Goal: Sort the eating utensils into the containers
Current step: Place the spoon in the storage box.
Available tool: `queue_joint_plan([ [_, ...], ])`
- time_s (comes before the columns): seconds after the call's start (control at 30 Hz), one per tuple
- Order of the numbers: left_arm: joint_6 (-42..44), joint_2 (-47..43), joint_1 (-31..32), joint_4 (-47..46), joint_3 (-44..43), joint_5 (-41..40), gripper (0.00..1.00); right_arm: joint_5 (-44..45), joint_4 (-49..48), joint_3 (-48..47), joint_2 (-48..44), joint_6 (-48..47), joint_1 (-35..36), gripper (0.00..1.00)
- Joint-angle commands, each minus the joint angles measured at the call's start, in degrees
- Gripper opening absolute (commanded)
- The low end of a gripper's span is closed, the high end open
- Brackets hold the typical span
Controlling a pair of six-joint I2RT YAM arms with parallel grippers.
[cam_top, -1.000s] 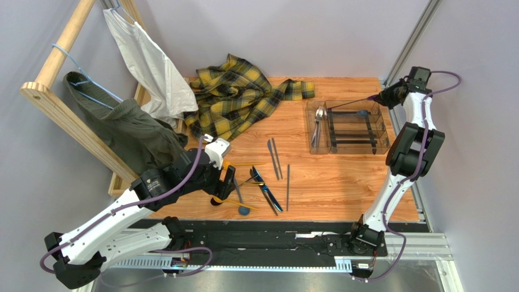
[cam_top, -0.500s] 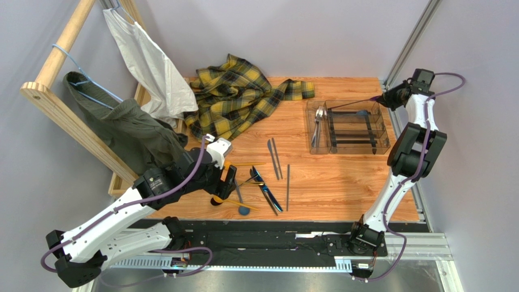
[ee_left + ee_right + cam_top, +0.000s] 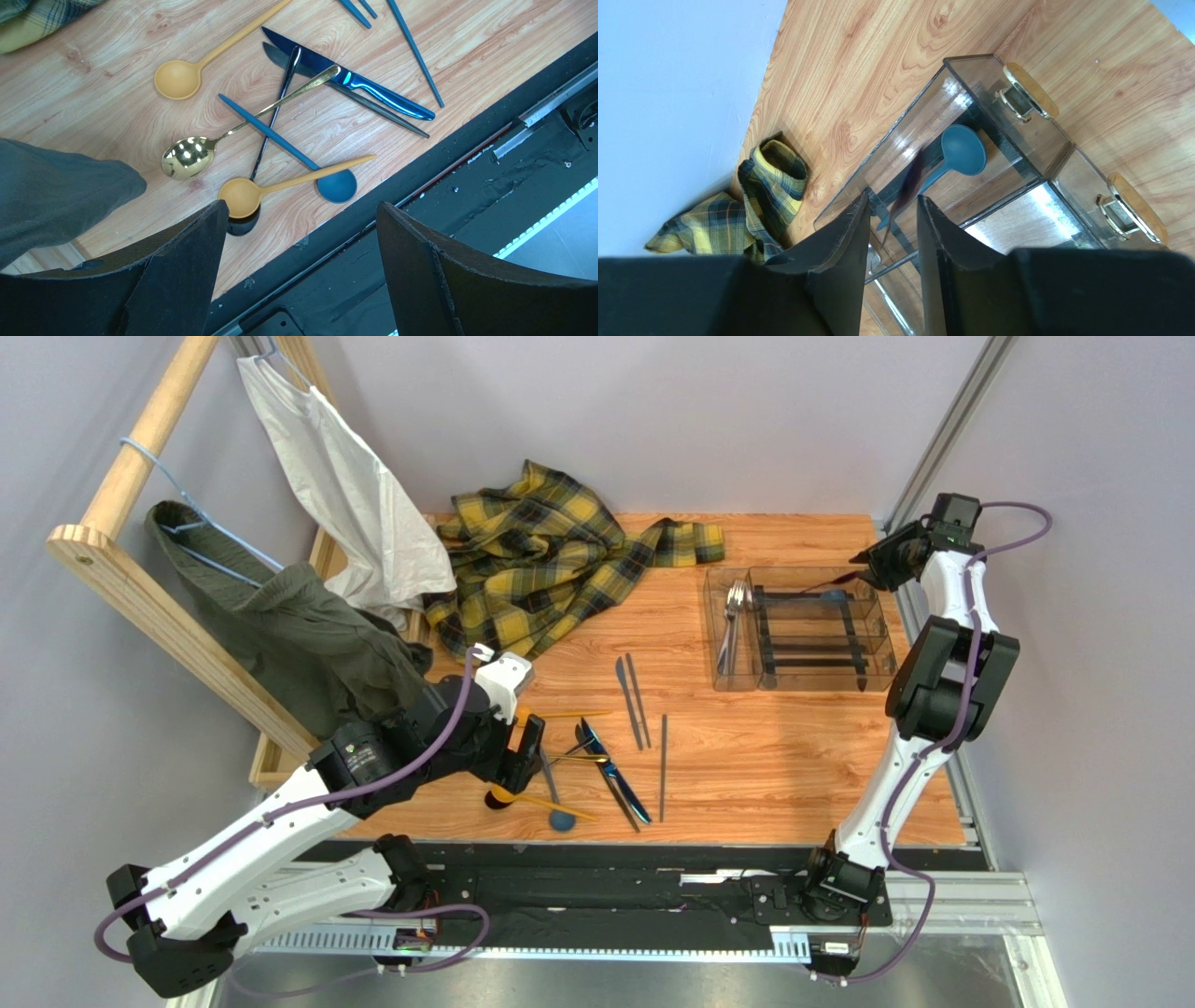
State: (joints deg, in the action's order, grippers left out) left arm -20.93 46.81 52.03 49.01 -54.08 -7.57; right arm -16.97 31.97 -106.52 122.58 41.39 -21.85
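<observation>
Release event. Left gripper (image 3: 302, 210) hung wide open, holding nothing, over the loose utensils (image 3: 603, 749) well left of the tray (image 3: 884, 637). Right gripper (image 3: 892, 199), above the tray's far-right corner, had just parted its jaws. The dark piece (image 3: 908, 183) pinched a second earlier was dropping, blurred, just below its fingertips and beside a teal spoon (image 3: 962, 150) in the tray. One more sorted, I'd judge.

Wooden table (image 3: 800, 749), plaid cloth (image 3: 540, 560) at the back, clear tray (image 3: 807, 623) at right, loose cutlery (image 3: 603, 753) near the front edge
</observation>
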Motion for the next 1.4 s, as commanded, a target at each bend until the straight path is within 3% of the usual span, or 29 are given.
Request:
queue_joint_plan([
  [0.0, -0.95, -0.22, -0.26, 0.03, 0.03, -0.34, 0.86, 2.64, -1.12, 0.44, -1.82, -1.22, 0.58, 0.38],
  [0.13, -0.87, -0.14, -0.26, 0.12, 0.12, -0.25, 0.86, 3.26, -1.38, 0.53, -3.40, -1.22, 0.49, 0.45],
  [0.47, -1.04, -0.40, -0.18, 0.29, 0.12, -0.69, 0.86, -0.34, -4.80, 2.89, -8.67, 1.42, 1.19, 0.47],
  [0.73, -1.22, -0.23, -0.26, 0.38, 0.21, -1.22, 0.86, 2.64, -3.14, 1.94, -8.15, -0.42, 1.63, 0.50],
  [0.93, -1.22, 0.30, -0.26, 0.38, 0.12, -1.22, 0.86, 8.17, -0.68, -3.24, -5.34, -2.89, 1.72, 0.61],
  [1.0, -1.22, 0.39, -0.26, 0.47, 0.12, -1.22, 0.86, 9.84, 0.20, -4.74, -3.94, -4.55, 1.72, 0.73],
  [1.1, -1.13, 0.57, -0.26, 0.38, 0.12, -0.86, 0.86, 13.45, -1.20, -5.63, -3.23, -6.23, 2.16, 0.83],
  [1.37, -0.78, 1.62, -0.26, 0.20, 0.12, 0.01, 0.86, 19.78, 0.28, -14.93, 5.89, -7.72, 2.68, 0.84],
])
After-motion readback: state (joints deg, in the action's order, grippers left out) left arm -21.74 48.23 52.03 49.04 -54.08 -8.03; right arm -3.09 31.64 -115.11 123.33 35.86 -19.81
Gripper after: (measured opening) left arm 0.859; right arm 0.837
